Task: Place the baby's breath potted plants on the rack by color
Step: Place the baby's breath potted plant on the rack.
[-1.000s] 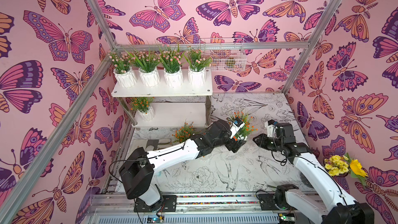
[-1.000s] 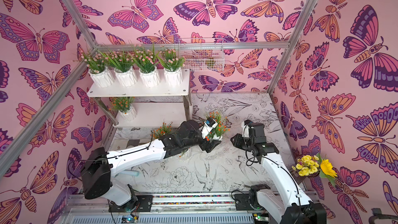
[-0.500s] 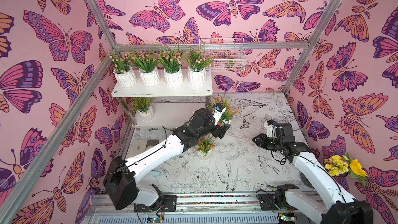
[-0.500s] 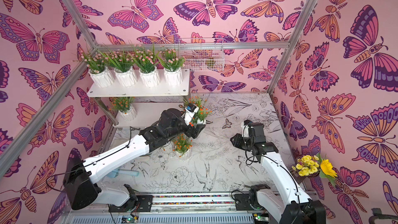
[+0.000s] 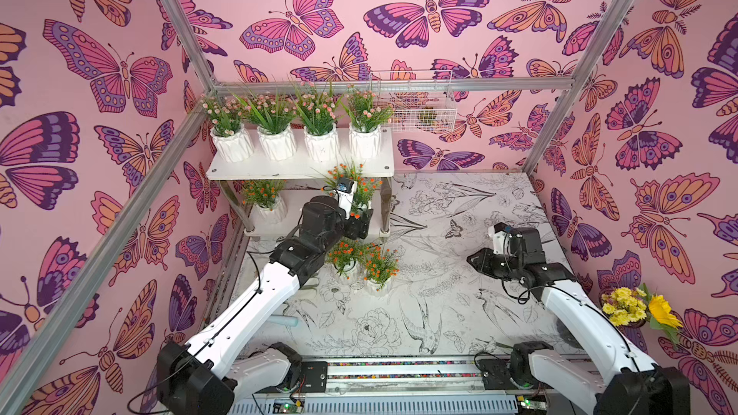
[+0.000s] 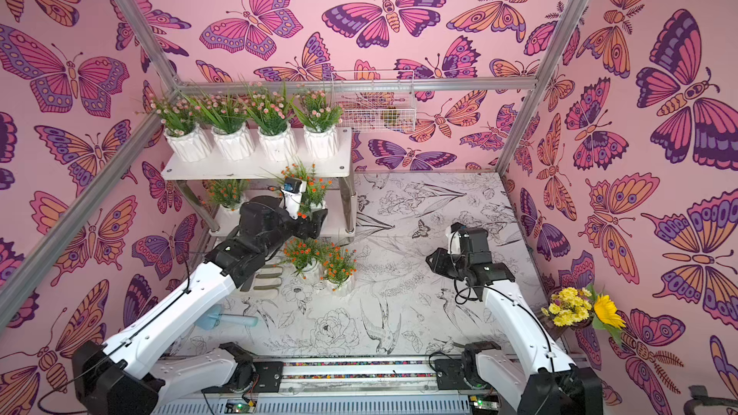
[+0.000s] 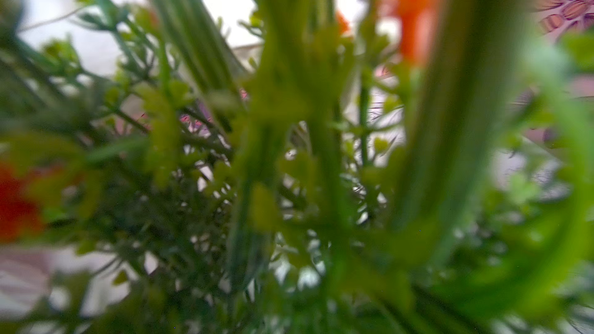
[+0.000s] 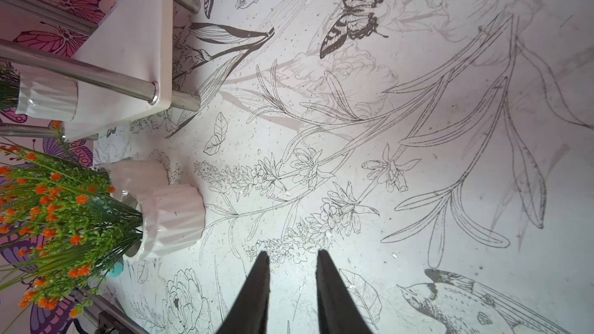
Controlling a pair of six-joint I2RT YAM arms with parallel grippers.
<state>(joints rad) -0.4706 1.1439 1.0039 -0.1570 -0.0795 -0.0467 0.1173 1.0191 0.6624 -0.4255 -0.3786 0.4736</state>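
Against the back-left corner of a butterfly-papered cell stands the rack [image 5: 279,169]: 2 flat white boards on round, shiny metal legs. Its upper board carries 4 pink-bloomed plants [image 5: 319,141] in a row, each a wiry green spray in a ribbed white pot. On the lower board, 1 orange-bloomed plant [image 5: 263,197] sits at the left end. The left fingers [image 5: 361,225] grip the held orange plant [image 5: 369,189] by its pot at the lower board's right front; whether the pot touches the board I cannot tell. 2 more orange plants [image 5: 347,253] stand close together on the line-drawn table [image 5: 439,313], just before the rack. The left wrist view gives mostly blurred green stems. The right wrist view shows the pots' glossy pleats and the narrow gap between the right fingers [image 8: 257,284], black, tapered and empty above the table.
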